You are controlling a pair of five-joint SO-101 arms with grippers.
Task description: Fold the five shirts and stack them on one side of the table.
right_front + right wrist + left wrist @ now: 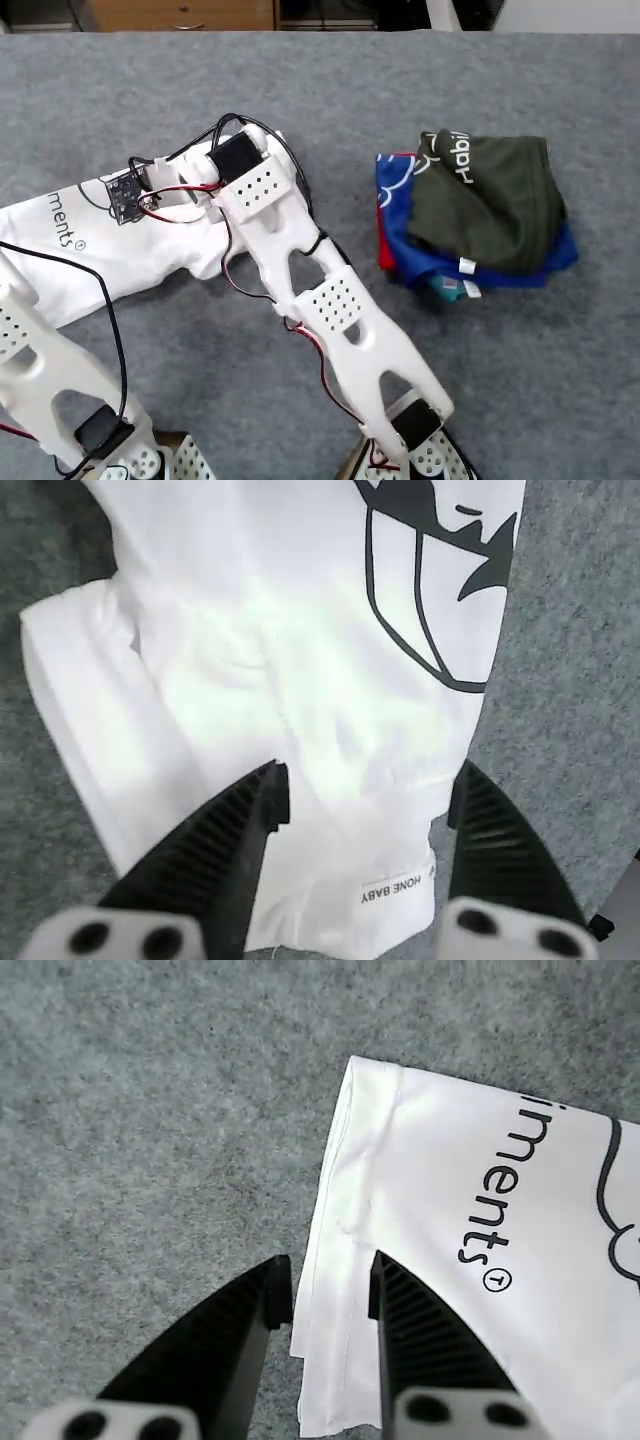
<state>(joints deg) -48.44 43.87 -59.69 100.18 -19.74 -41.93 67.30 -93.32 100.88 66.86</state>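
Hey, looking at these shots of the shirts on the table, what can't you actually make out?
- High view: the folded stack cannot be counted; the dark green shirt on top covers the rest.
- High view: the white shirt runs off the left edge, and an arm covers part.

LINKS: right arm (335,305) and left arm (45,365), white moulded shells, oval cut-outs, dotted hole grids | JOINTS: black servo (235,155) blocks | WIRING: black cable (110,320) and red wires (325,362) routed along links | WRIST: small dark circuit board (127,196) | END: left gripper (328,1280), right gripper (368,790), black ribbed jaws on white mounts with round holes
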